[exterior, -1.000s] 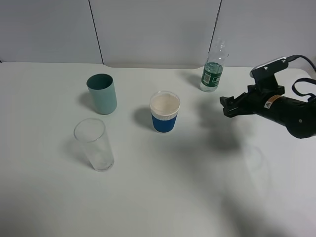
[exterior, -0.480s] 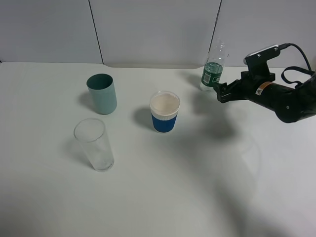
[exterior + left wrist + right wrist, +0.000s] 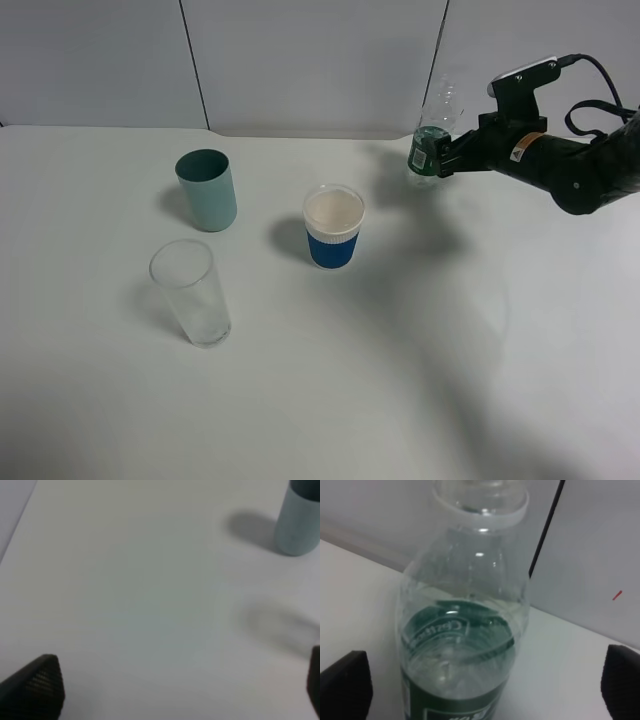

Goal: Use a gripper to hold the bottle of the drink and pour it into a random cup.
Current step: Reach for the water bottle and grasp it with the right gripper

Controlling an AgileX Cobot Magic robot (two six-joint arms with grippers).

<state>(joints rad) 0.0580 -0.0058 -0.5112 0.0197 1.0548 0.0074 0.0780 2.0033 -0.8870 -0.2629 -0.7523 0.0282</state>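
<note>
Small clear plastic bottle w/ green label [image 3: 424, 148] stands upper right on white counter [image 3: 400, 350], btwn wide-apart jaws of black right end effector [image 3: 437, 160]. Tall clear glass tumbler [image 3: 190, 292]: lower left. Left end effector [image 3: 175, 685]: jaws apart too.

The bottle [image 3: 424, 152] stands close to the back wall [image 3: 320, 60], with the fingers of the right hand [image 3: 440, 160] spread wide on both sides of it, while the teal cup [image 3: 207, 190], paper cup [image 3: 333, 228] and clear cup [image 3: 190, 292] stand well apart, with wide gaps of desk [image 3: 400, 380] between them.
</note>
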